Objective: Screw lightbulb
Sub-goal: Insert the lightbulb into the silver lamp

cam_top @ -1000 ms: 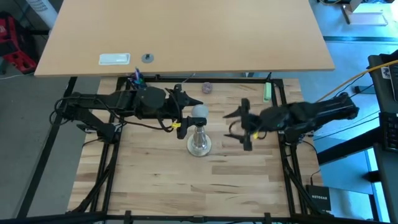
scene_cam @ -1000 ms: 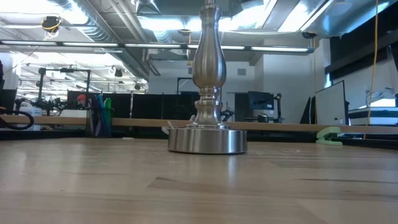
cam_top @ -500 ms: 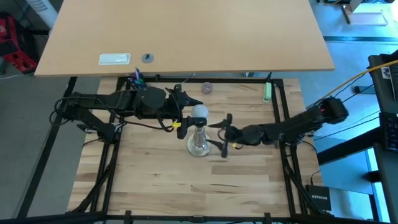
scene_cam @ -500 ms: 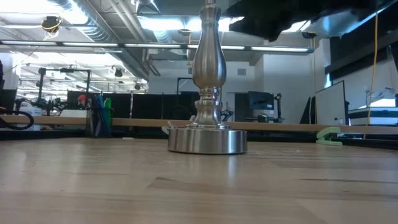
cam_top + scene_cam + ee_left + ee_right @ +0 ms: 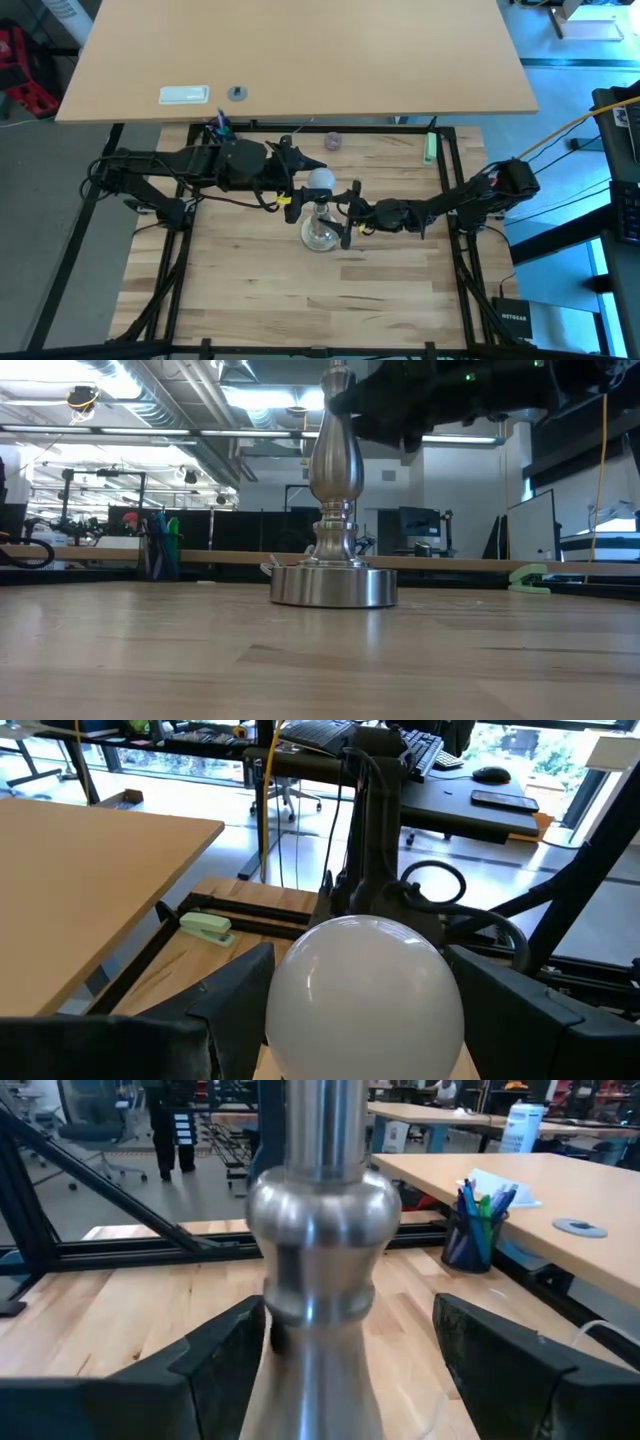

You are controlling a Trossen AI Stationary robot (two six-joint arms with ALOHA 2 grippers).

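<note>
Left gripper point(image 5: 312, 184) reaching level from the left of the stand point(image 5: 320, 232), clamped on the lightbulb point(image 5: 320, 181) atop it. Right gripper point(image 5: 347, 214) stretched low from the stand's right, fingers spread either side of the stem, no contact visible.

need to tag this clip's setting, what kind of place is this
Probably a robotics lab or workshop in an open-plan office. Black monitors line the room behind the wooden table, exposed ducting runs overhead, and a desk with a keyboard stands nearby.
</note>
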